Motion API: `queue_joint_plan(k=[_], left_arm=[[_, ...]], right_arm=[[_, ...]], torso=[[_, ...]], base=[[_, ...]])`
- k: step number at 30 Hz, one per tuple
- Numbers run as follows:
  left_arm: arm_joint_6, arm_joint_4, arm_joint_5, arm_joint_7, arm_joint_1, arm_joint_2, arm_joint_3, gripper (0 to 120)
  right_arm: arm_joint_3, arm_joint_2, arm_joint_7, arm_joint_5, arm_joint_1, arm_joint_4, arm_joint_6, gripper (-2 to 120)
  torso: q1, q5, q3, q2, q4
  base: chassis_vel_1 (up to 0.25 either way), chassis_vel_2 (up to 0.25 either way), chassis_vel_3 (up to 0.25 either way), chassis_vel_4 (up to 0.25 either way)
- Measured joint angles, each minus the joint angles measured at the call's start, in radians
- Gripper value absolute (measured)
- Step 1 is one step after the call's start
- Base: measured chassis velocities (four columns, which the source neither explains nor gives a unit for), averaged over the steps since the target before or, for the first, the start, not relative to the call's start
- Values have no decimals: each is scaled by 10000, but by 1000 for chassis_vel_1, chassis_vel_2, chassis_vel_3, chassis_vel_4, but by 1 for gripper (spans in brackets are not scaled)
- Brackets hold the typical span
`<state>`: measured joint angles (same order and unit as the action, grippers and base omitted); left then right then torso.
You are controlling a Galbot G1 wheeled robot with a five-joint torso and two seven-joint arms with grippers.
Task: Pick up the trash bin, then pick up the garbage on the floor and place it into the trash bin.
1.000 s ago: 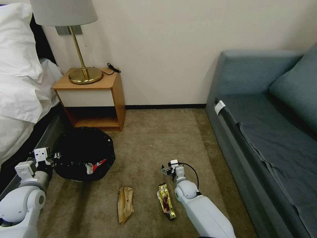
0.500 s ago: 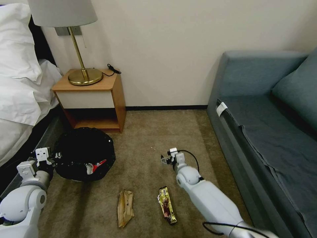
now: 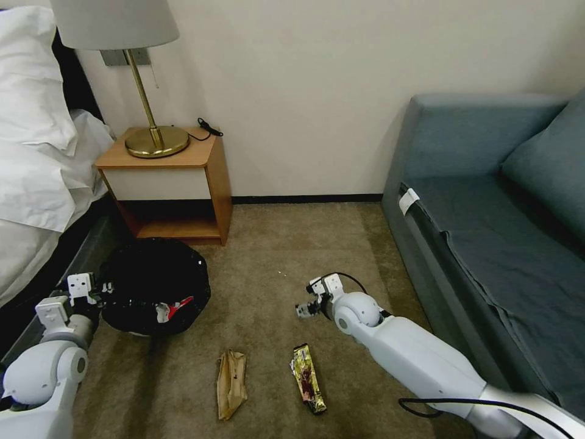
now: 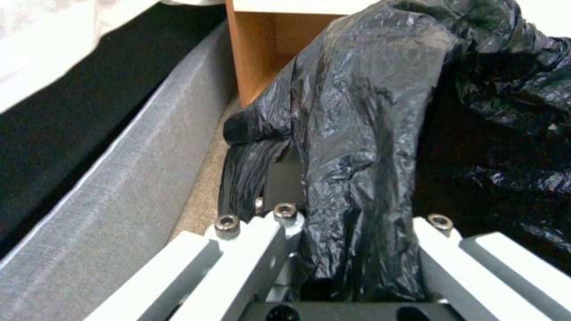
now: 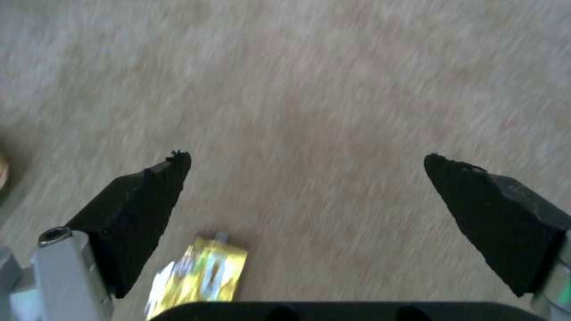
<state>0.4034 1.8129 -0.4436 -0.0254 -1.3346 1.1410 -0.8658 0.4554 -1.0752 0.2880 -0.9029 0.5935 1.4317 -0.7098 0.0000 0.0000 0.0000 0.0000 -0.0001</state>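
So far I have the trash bin [image 3: 155, 286] in hand: my left gripper [image 3: 100, 285] is pinched onto the black bag [image 4: 369, 133] draped over its rim, with a fold of that crinkled plastic clamped between the fingers, as the left wrist view shows plainly. The bin sits low by the bed frame [image 4: 101, 214], in front of the wooden nightstand [image 3: 177, 183]. A red-and-white packet [image 3: 173, 308] already lies inside it, so I judge one piece of garbage is dealt with.

Two pieces are left on the carpet [image 3: 274, 244] that I can see: the crumpled brown paper bag [image 3: 231, 383] and the gold snack wrapper [image 3: 308, 378], lying side by side but apart, both nearer to me than the bin.

My right gripper [image 3: 303, 310] hangs above bare carpet just beyond the far end of the gold wrapper, fingers [image 5: 146, 214] spread wide and holding nothing. In the right wrist view the wrapper [image 5: 199, 276] sits close by the base of the gripper rather than between the tips, so I am not lined up on it yet.

By my reckoning the bin pickup is done and the collecting is perhaps a third through, with the wrapper the nearest candidate.
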Motion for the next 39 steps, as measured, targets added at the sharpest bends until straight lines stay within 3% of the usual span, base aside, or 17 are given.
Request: queue_joint_plan(k=[13, 39], left_arm=[[-8, -141, 100, 5, 127, 82, 132, 4], [-216, 71, 133, 35, -304, 81, 40, 4]], right_arm=[[377, -135, -153, -298, 188, 94, -335, 100], [820, -1246, -748, 1551, 765, -1436, 242, 100]], torso=[[0, 0, 0, 1, 1], [-1, -1, 0, 1, 1]], base=[[0, 0, 0, 0], [0, 0, 0, 0]])
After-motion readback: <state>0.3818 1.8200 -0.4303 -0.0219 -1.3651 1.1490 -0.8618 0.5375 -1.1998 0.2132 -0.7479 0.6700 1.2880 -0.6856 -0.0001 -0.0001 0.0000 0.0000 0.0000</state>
